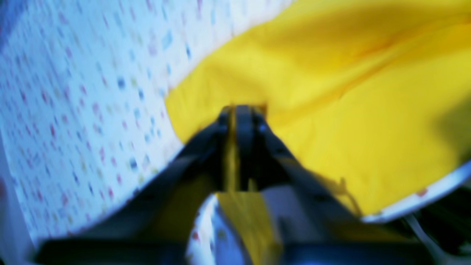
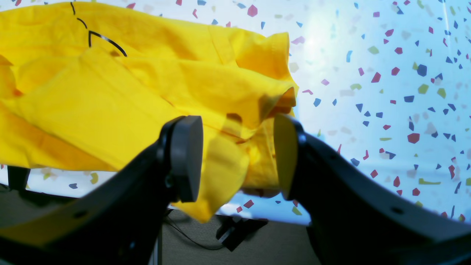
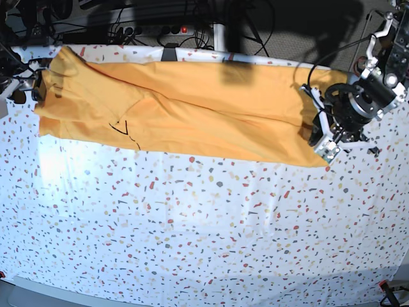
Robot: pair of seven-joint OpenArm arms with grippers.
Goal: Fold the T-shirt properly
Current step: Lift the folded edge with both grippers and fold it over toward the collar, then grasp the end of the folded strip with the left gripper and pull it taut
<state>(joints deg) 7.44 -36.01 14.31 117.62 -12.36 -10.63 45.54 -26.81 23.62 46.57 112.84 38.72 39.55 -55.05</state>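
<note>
The yellow T-shirt (image 3: 192, 109) lies stretched in a long band along the table's far edge, with thin black curved marks (image 3: 124, 131) toward its left end. At the band's right end, my left gripper (image 3: 321, 139) holds the shirt. In the blurred left wrist view its jaws (image 1: 239, 117) are nearly together, with a strip of the T-shirt (image 1: 349, 110) between them. In the right wrist view my right gripper (image 2: 235, 158) stands open. A bunched corner of the T-shirt (image 2: 228, 110) hangs loose between the pads (image 2: 186, 158), over the table edge.
A white speckled tablecloth (image 3: 204, 224) covers the table. Cables and a power strip (image 3: 172, 29) lie behind the far edge. In the right wrist view the table edge (image 2: 265, 217) runs just below the pads, with dark floor and a clamp beneath it.
</note>
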